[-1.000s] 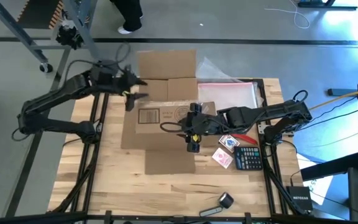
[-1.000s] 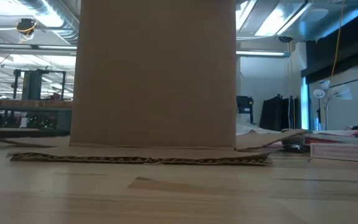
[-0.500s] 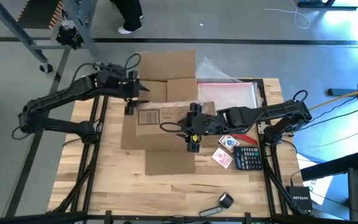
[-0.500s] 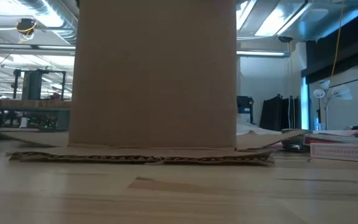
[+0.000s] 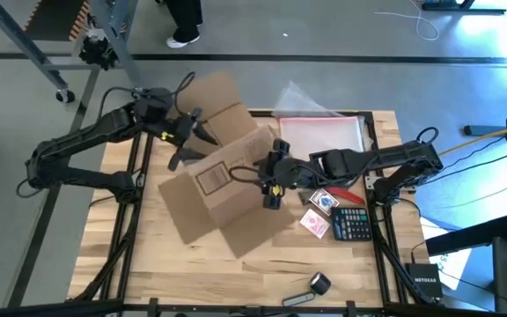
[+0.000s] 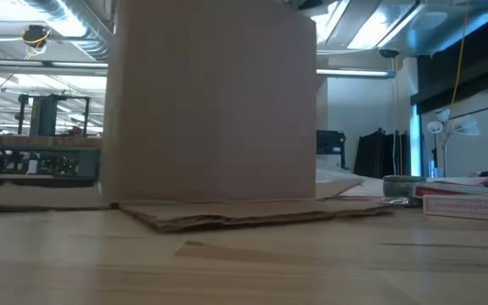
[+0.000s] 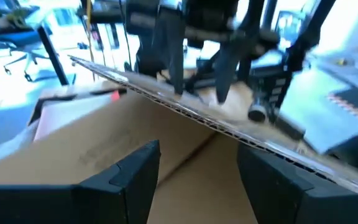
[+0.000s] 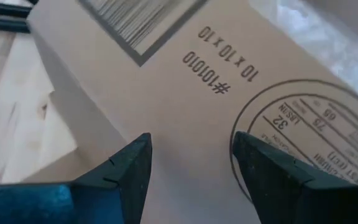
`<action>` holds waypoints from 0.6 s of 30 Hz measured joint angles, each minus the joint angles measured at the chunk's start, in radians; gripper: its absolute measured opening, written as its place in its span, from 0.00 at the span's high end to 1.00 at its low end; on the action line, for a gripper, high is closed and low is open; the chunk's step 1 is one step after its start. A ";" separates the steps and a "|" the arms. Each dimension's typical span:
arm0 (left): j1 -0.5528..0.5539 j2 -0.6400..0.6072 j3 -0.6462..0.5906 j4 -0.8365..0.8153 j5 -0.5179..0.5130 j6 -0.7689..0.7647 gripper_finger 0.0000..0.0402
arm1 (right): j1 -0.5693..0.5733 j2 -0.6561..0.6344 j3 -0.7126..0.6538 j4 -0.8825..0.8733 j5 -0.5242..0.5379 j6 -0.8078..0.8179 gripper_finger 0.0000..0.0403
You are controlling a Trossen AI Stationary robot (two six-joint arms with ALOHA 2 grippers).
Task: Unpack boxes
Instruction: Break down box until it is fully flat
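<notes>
A roller (image 5: 320,283) lies nearest. Mid-table the box (image 5: 223,180) sits skewed, flaps splayed. The right gripper (image 5: 272,189), fingers apart, presses its top. A calculator (image 5: 352,224) and cards (image 5: 316,224) lie just right; sliding could knock them. The left gripper (image 5: 189,141), spread, is at the far flap. Farthest lies a pouch (image 5: 319,134).

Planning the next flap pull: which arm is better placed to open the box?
Left, probably. Its gripper is open at the box's far flaps, a flap edge ahead of its fingers. The right gripper sits over the printed top panel, away from any flap edge.
</notes>
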 joint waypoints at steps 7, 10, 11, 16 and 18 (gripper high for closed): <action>-0.043 -0.006 0.001 0.114 -0.003 -0.109 0.48 | 0.002 0.024 0.000 0.038 0.026 0.002 0.44; -0.065 -0.006 0.003 0.138 -0.004 -0.129 0.48 | 0.000 0.041 -0.003 0.033 0.018 0.006 0.44; -0.071 -0.006 0.003 0.141 -0.004 -0.136 0.48 | 0.000 0.043 -0.004 0.032 0.019 0.006 0.44; -0.120 -0.005 0.003 0.224 -0.005 -0.208 0.48 | 0.001 0.043 -0.002 0.032 0.050 0.009 0.44; -0.139 -0.005 0.003 0.250 -0.005 -0.226 0.48 | 0.014 0.040 0.027 -0.012 0.072 0.007 0.44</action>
